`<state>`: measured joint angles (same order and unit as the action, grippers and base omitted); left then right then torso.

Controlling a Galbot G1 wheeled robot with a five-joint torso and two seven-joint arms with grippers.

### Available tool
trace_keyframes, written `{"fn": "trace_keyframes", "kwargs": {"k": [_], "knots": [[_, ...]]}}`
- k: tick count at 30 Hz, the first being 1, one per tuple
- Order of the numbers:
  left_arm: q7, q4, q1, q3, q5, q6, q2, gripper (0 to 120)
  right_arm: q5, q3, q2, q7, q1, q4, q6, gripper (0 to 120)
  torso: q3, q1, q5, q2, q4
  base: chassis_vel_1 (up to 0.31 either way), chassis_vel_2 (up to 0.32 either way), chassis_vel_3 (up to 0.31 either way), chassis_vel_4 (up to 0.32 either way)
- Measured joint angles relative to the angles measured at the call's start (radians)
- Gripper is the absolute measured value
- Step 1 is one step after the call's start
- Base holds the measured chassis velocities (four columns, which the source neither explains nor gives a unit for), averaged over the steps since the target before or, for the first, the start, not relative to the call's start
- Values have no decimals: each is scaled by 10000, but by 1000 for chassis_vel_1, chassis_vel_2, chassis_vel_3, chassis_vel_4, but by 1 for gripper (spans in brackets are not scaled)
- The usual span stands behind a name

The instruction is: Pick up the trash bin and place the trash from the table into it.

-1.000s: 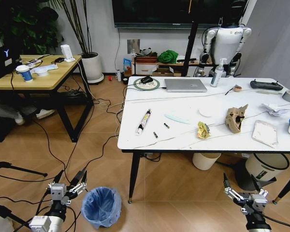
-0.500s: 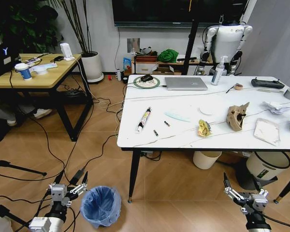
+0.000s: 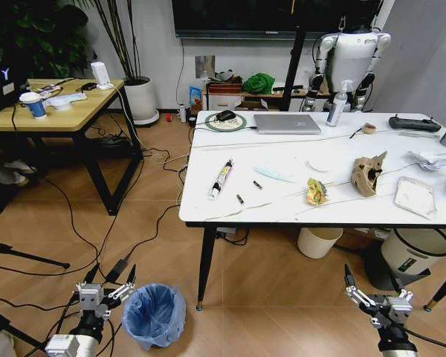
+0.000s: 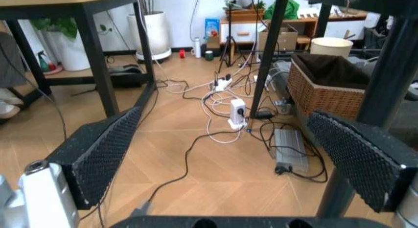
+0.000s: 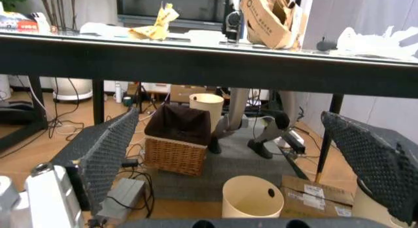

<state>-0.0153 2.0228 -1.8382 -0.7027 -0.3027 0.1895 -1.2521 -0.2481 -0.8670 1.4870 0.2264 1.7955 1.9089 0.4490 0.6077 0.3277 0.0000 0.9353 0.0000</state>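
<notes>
The trash bin, with its blue bag liner, stands on the wooden floor just beside my left end effector, which hangs released with its fingers spread and nothing between them. I judge the job barely begun: the bin is not yet lifted, and all the trash sits up on the worktop: the cardboard piece, yellow wrapper, white packet and a paper wad, well above and ahead of my right end effector, which hangs low by the worktop's near right corner, also spread and empty. The worktop is white marble-look on black legs, with a laptop at its back. Cables trail across the floor, and a wooden desk stands off beyond my left end effector.
</notes>
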Motion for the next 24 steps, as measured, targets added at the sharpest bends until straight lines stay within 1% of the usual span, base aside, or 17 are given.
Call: {"fn": "trace_keyframes", "kwargs": {"k": [1, 7, 10, 20, 24], "knots": [[0, 0, 0, 0, 0, 0, 0, 100, 0, 0, 0, 0, 0, 0, 0, 100, 0, 0, 0, 0, 0, 0, 0, 0, 0], [16, -147, 45, 5, -8, 2, -7, 100, 25, -4, 35, 0, -22, -12, 6, 100, -184, -145, 0, -329, 0, 0, 0, 0, 0], [22, -176, 58, 7, -15, 5, -15, 100, 35, -6, 44, 0, -25, -33, 35, 100, -238, -190, 0, -430, 0, 0, 0, 0, 0], [38, -147, 71, 73, -79, -32, -14, 100, 75, 6, 112, 0, -20, 6, -2, 100, -521, -396, 0, -917, 0, 0, 0, 0, 0], [39, -146, 78, 75, -82, -31, -16, 100, 83, 5, 115, 1, -14, 19, -7, 100, -572, -432, 0, -1002, 0, 0, 0, 0, 0]]}}
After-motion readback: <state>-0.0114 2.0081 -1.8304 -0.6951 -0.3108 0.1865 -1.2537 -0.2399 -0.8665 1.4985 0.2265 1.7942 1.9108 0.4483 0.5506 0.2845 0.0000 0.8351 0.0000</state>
